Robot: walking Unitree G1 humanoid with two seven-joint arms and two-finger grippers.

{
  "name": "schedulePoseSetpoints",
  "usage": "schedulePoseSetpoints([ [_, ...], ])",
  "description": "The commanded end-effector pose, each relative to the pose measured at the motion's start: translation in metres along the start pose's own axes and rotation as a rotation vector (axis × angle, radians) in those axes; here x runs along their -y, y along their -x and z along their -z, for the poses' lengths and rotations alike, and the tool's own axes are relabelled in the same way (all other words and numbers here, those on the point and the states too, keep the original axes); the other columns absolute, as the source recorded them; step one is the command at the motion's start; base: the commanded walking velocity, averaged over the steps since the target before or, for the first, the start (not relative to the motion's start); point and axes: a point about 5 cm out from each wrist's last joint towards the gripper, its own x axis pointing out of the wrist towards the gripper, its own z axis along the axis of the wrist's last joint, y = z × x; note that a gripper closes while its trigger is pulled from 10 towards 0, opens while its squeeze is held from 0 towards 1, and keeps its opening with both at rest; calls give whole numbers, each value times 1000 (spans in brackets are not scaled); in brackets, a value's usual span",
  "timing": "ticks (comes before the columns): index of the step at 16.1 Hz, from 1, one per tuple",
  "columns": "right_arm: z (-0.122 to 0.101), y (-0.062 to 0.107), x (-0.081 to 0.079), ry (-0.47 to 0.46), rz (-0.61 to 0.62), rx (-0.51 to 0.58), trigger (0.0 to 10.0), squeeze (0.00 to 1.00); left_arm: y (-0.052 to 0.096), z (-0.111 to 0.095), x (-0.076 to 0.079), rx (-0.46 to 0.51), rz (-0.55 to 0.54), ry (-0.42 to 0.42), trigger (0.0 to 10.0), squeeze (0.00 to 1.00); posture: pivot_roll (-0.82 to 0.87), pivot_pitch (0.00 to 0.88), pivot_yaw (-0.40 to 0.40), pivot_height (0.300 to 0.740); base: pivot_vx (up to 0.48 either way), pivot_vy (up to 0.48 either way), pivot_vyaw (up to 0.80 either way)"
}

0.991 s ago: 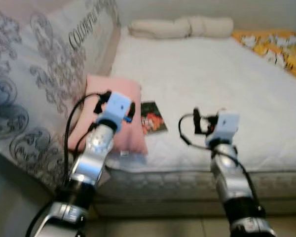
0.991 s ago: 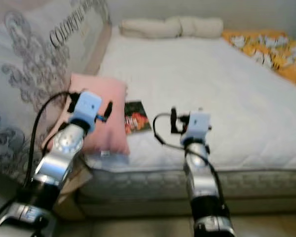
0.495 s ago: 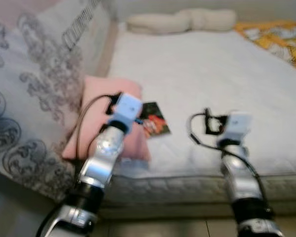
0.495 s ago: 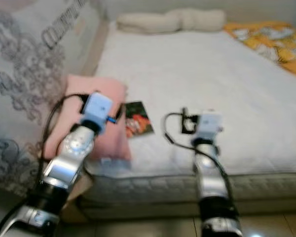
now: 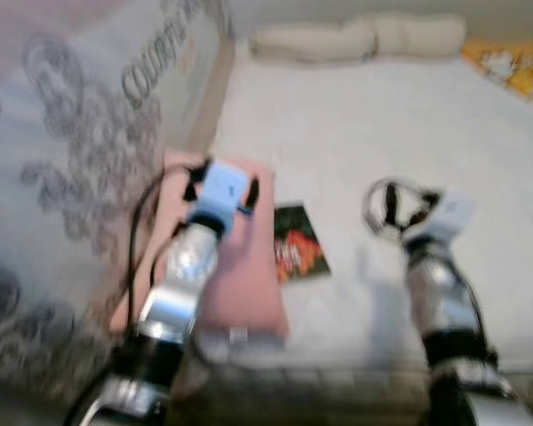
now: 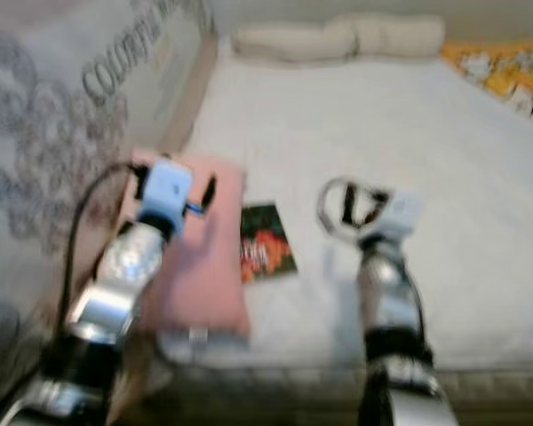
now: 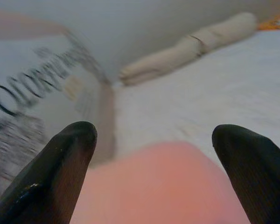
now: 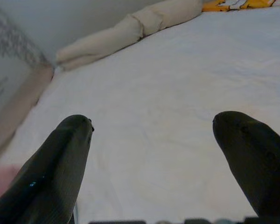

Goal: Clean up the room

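Note:
A pink pillow (image 5: 249, 275) lies at the left side of the white mattress (image 5: 364, 124), with a small dark book with a red picture (image 5: 298, 244) flat beside it. My left gripper (image 7: 154, 135) hovers open just above the pillow (image 7: 163, 186), nothing between its fingers. My right gripper (image 8: 154, 126) is open too, held over bare mattress (image 8: 154, 93) to the right of the book. The eye views are blurred.
A rolled beige blanket (image 5: 355, 37) lies across the far end of the bed. An orange and yellow cover (image 5: 515, 67) sits at the far right corner. A tall grey patterned cushion (image 5: 80, 151) stands along the bed's left side.
The whole picture has shifted, so the camera has come closer to the bed and looks down more. Both arms now reach further over the mattress. The pillow and book lie as before.

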Motion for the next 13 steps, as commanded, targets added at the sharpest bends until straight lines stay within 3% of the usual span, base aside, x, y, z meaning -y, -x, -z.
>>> schedulePoseSetpoints([
  [1, 6, -5, -11, -91, -36, -48, 10000, 0, 7, 2, -16, -17, -48, -7, 10000, 0, 95, 52, 40, 736, 0, 0, 0],
  [3, 15, -9, -17, -245, -72, -124, 10000, 0, 17, 0, -27, -11, -47, -45, 10000, 0, 147, 83, 56, 736, 0, 0, 0],
  [5, 26, -9, -19, -311, -77, -197, 10000, 0, 24, -3, -36, -10, -62, -65, 10000, 0, 197, 118, 67, 736, 0, 0, 0],
  [7, 45, -6, -29, -404, -76, -306, 10000, 0, 43, -7, -52, -31, -85, -99, 10000, 0, 263, 177, 86, 736, 0, 0, 0],
  [9, 51, -5, -36, -454, -63, -343, 10000, 0, 56, -9, -60, -54, -89, -124, 10000, 0, 306, 215, 86, 736, 0, 0, 0],
  [13, 66, 4, -45, -405, -19, -367, 10000, 0, 71, -14, -71, -77, -133, -138, 10000, 0, 347, 235, 56, 736, 0, 0, 0],
])
